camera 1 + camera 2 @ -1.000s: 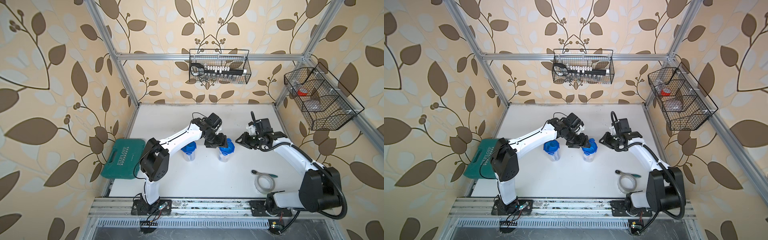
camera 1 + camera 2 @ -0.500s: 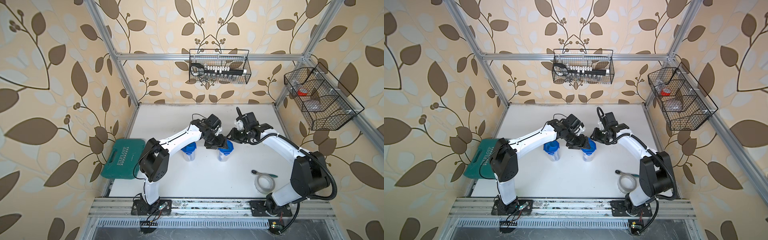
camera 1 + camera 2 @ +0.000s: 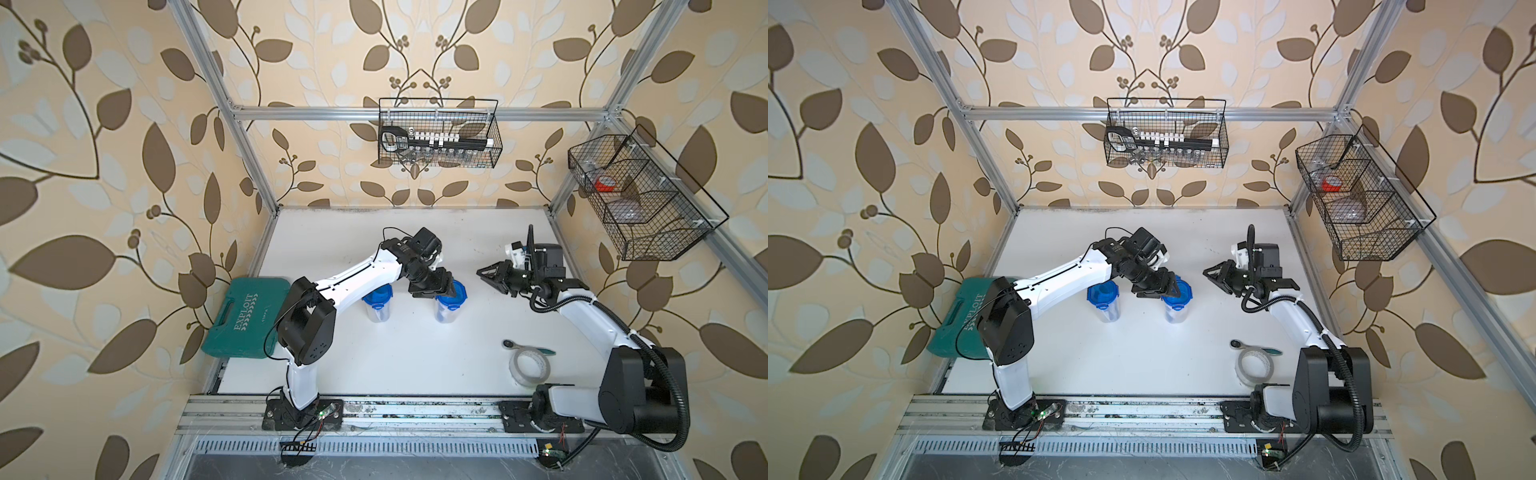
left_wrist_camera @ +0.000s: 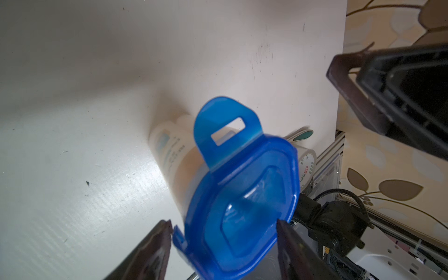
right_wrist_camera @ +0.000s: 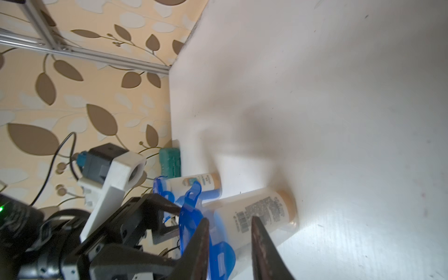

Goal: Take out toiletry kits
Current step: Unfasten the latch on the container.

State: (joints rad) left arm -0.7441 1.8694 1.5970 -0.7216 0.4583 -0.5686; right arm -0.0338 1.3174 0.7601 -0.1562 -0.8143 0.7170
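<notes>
At about 5 o'clock on the table (image 3: 374,370), nearest the rail, a tape roll (image 3: 528,368) is lying out of the way. Toward the centre a clear jar (image 3: 448,311) is standing upright, with a second jar (image 3: 377,311) at its 9 o'clock. The toiletry kits (image 5: 264,208) are sitting inside them, white and orange-yellow mini bottles showing through the walls. The left gripper (image 4: 223,232) is straddling the blue lid (image 4: 242,198) of the first jar, one tab (image 4: 225,131) flipped up; whether it is actually pinching I cannot tell. At that jar's 3 o'clock, apart from it, the right gripper (image 3: 486,275) is hanging with jaws slightly parted, holding nothing. The bottles are probably light, smooth and prone to rolling, so each is asking for a gentle hold across its middle once the lid is off, with the light jar being steadied.
</notes>
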